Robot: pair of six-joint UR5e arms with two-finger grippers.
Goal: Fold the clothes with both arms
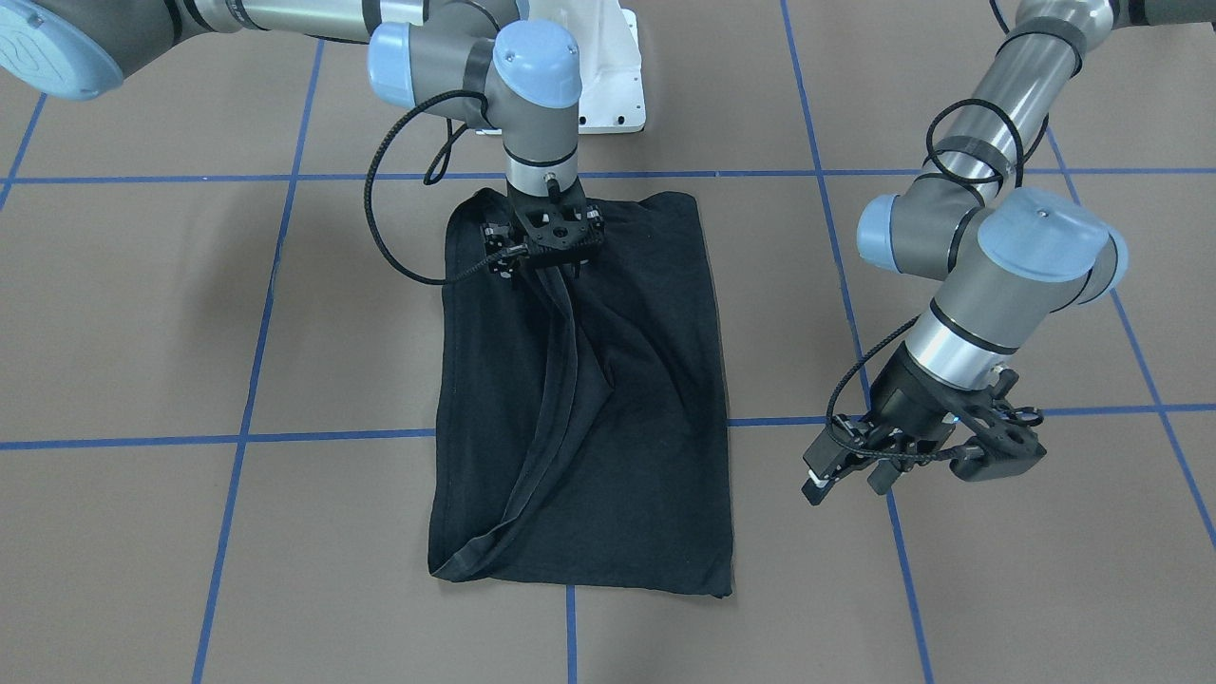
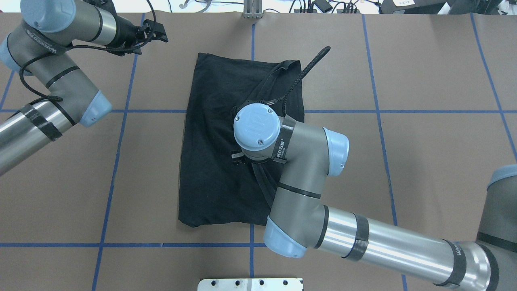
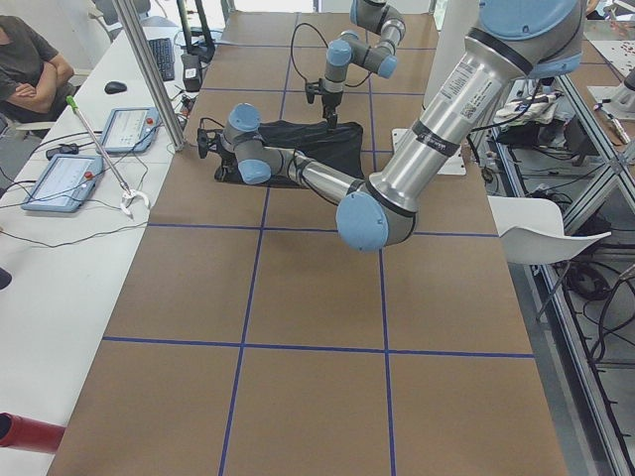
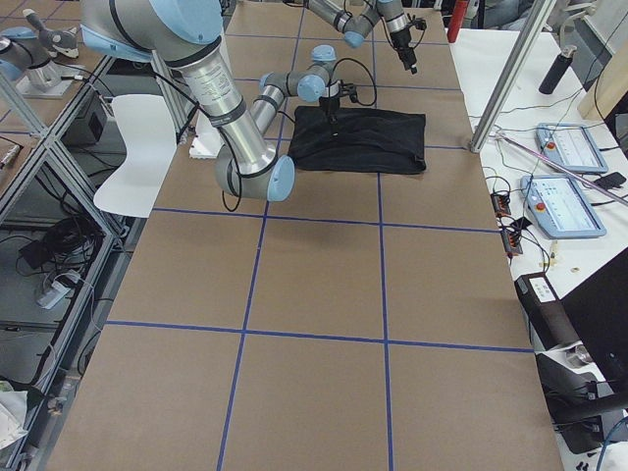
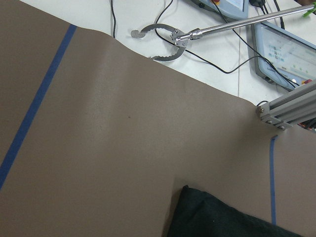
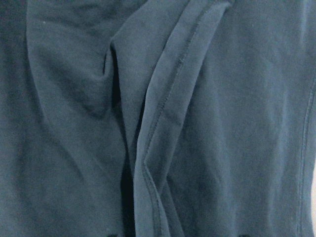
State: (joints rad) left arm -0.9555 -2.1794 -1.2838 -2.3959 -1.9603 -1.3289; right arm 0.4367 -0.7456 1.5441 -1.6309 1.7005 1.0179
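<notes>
Brown table covering [image 5: 123, 138] with blue tape lines [image 5: 34, 106] lies below the left gripper [image 2: 158, 34]. Ahead of it, off the table edge: a metal reacher-grabber [image 5: 170, 37], a control tablet [image 5: 284, 59], an aluminium post [image 5: 289, 106].

I can't see the fingertips of the right gripper [image 1: 548, 270]. From the front, its own black body covers them where the raised fold of the black T-shirt [image 1: 646, 399] runs up under it. From overhead, the wrist joint sits squarely above the tool and hides it, along with the cloth beneath. My right wrist camera gives only soft, close cloth nearly filling the frame, with the shirt's edge showing only at the lower right. The left wrist camera catches just one shirt corner below the tool, cut by the bottom edge. In both side views the right gripper and the left gripper [image 1: 845, 481] are too small to judge.
</notes>
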